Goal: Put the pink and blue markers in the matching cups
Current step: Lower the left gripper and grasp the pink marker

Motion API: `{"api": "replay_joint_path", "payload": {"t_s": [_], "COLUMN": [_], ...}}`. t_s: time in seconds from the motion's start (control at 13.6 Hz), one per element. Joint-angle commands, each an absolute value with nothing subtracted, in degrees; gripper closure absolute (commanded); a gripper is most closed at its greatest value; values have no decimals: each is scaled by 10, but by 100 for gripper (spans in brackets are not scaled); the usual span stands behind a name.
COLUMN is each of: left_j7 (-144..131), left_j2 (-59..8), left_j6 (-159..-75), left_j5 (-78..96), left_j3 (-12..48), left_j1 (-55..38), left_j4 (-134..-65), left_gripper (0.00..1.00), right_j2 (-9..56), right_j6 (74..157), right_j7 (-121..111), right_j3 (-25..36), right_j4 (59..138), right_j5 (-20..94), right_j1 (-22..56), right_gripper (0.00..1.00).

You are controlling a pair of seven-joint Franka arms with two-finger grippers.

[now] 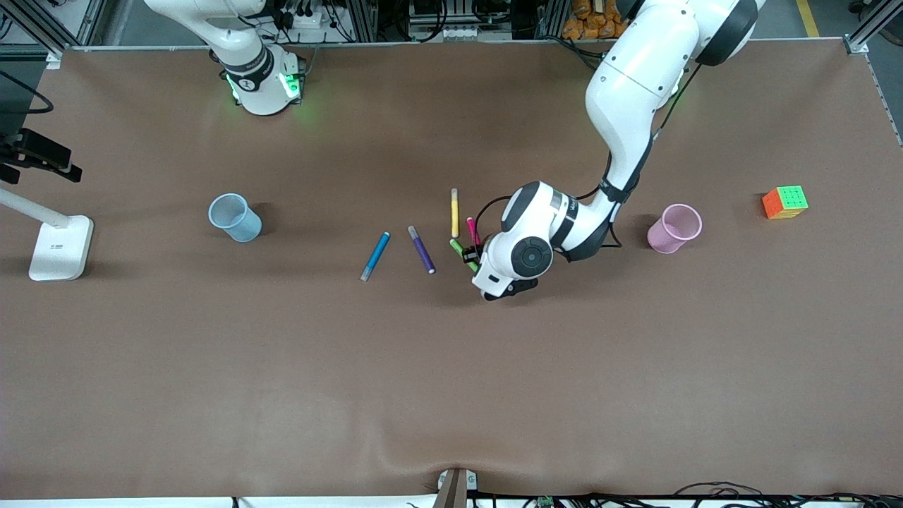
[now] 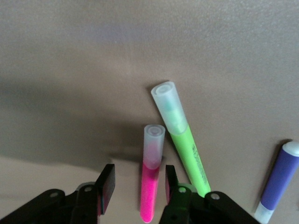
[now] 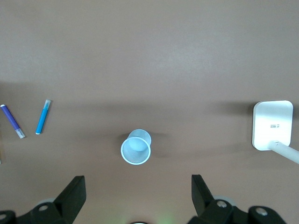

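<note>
The pink marker (image 1: 471,230) lies on the table beside the green pen, partly under the left hand. My left gripper (image 1: 477,254) is down over it, open. In the left wrist view the pink marker (image 2: 150,191) lies between the two fingers of my left gripper (image 2: 140,183), untouched and closer to one finger. The blue marker (image 1: 375,255) lies toward the right arm's end; it also shows in the right wrist view (image 3: 42,117). The pale blue cup (image 1: 235,217) stands upright under my right gripper (image 3: 138,191), which is open, empty and high above it. The pink cup (image 1: 675,228) stands toward the left arm's end.
A green pen (image 1: 462,254), a yellow pen (image 1: 455,212) and a purple pen (image 1: 421,249) lie around the pink marker. A colour cube (image 1: 784,202) sits past the pink cup. A white lamp base (image 1: 60,247) stands at the right arm's end.
</note>
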State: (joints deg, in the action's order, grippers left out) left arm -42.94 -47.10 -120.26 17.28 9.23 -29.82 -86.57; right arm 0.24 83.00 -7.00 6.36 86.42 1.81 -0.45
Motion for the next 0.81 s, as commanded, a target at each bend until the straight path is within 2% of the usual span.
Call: {"api": "replay_joint_path", "payload": {"t_s": [0.0, 0.44, 0.73], "left_j7": [-428, -425, -410], "left_j2": [-478, -480, -485], "left_j6": [-1203, -1216, -1229], "left_j5": [164, 162, 163], "left_j3": [87, 86, 86], "left_j1": [-304, -304, -304], "left_j4": [-853, -851, -849], "left_gripper": [50, 51, 58], "right_j2": [4, 4, 4], "right_j6": [824, 824, 824], "right_j7": [-72, -71, -71], "right_j3": [60, 60, 60], "right_j4": [859, 859, 859], "right_j5": [15, 15, 15], "right_j1": [-10, -8, -9], "right_gripper": [0, 0, 0]}}
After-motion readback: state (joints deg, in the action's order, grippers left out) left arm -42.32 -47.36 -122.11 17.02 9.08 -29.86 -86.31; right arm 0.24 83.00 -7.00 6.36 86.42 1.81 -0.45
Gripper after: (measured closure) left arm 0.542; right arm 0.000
